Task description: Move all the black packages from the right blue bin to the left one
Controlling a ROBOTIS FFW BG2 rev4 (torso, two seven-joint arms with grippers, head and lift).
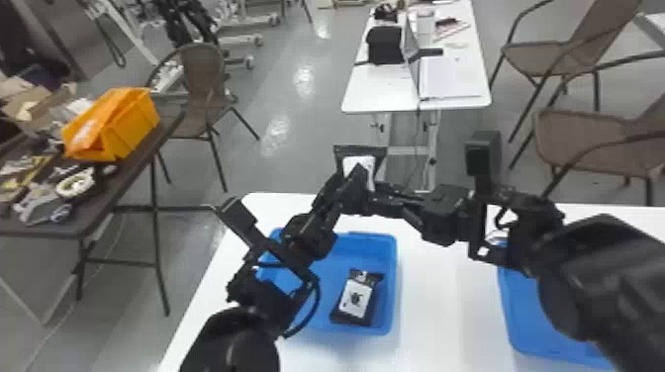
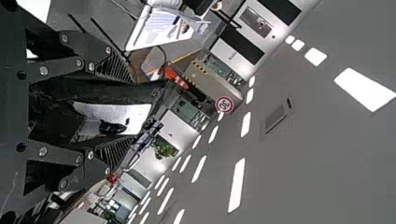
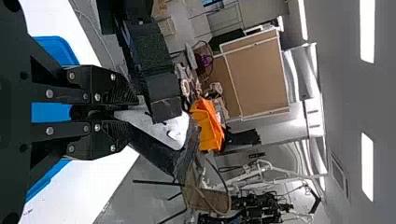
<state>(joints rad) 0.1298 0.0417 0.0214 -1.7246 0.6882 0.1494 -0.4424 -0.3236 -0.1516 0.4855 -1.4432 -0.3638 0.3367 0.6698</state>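
Black package [image 1: 365, 162] hangs near the left bin [image 1: 351, 249], clasped by the right gripper [image 3: 128, 114], nearly closed, with the left gripper still closing on it; best firm the left before freeing the right.

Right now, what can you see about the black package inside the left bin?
The package is black, with a white label facing up that has a dark picture on it. It looks like a wrapper, its far end a wider black flap. It lies in the blue bin, nearer the right side. Only the bin seems to touch it.
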